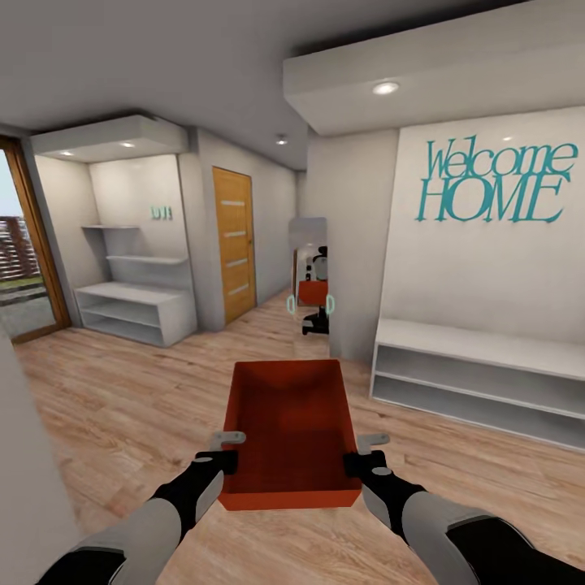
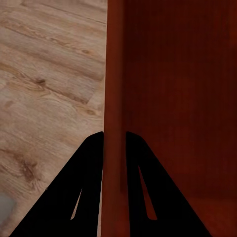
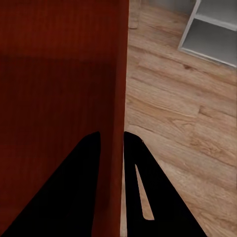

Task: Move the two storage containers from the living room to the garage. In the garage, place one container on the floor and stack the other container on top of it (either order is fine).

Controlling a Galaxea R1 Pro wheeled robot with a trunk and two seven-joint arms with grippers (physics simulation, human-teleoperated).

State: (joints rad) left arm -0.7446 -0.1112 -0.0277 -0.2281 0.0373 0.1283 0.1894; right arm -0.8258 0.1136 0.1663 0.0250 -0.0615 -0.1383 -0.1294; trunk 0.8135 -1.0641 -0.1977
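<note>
Orange-red storage container (image 1: pixel 292 426) btwn both claws, L claw (image 2: pixel 114 136) & R claw (image 3: pixel 112 134) each clamped on a side wall

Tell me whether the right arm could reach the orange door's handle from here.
Probably not: the right gripper is clamped on the container, and the orange door stands far down the hall.

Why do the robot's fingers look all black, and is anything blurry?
Left wrist view: the left gripper fingers are unlit black silhouettes clamping the orange-red plastic bin wall. Right wrist view: the right gripper looks the same. Head view: sharp, ceiling spotlight glowing.
</note>
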